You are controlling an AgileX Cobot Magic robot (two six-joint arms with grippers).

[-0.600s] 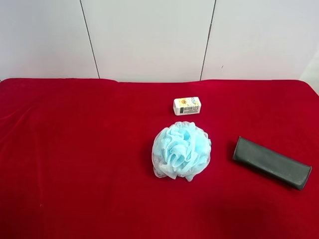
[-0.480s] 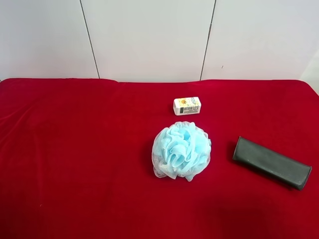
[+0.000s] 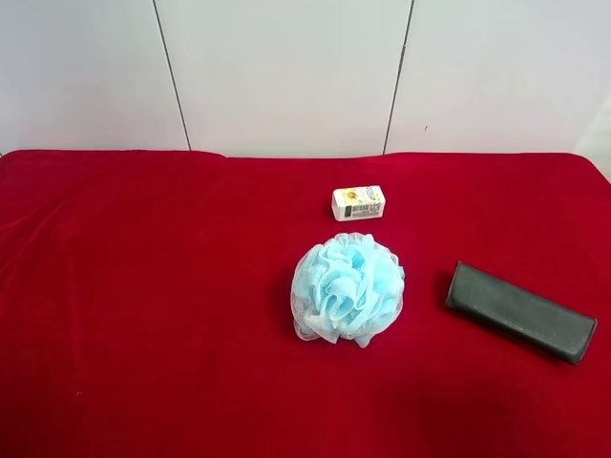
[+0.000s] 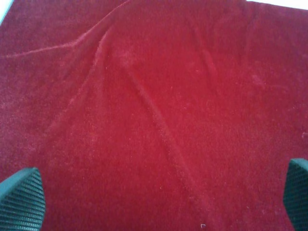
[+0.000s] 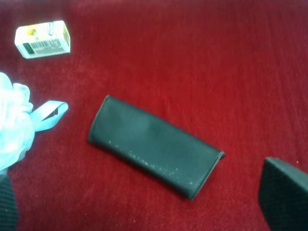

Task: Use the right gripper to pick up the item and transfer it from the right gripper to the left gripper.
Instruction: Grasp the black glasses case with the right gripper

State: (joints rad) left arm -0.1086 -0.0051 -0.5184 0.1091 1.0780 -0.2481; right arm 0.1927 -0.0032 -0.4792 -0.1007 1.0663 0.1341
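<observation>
The item, a long flat dark grey-black case [image 3: 521, 312], lies slanted on the red cloth at the exterior high view's right. In the right wrist view the case [image 5: 154, 146] lies flat below my right gripper [image 5: 144, 204], whose jaws stand wide apart, with one fingertip [image 5: 284, 195] and the other fingertip [image 5: 6, 202] at the frame's edges. The gripper is above the case and not touching it. My left gripper [image 4: 159, 199] is open and empty over bare red cloth. Neither arm shows in the exterior high view.
A light blue mesh bath puff [image 3: 347, 288] sits mid-table, beside the case; its edge and loop show in the right wrist view [image 5: 17, 122]. A small white printed box [image 3: 358, 202] lies behind it, also in the right wrist view [image 5: 42, 39]. The red cloth [image 4: 154, 96] has creases.
</observation>
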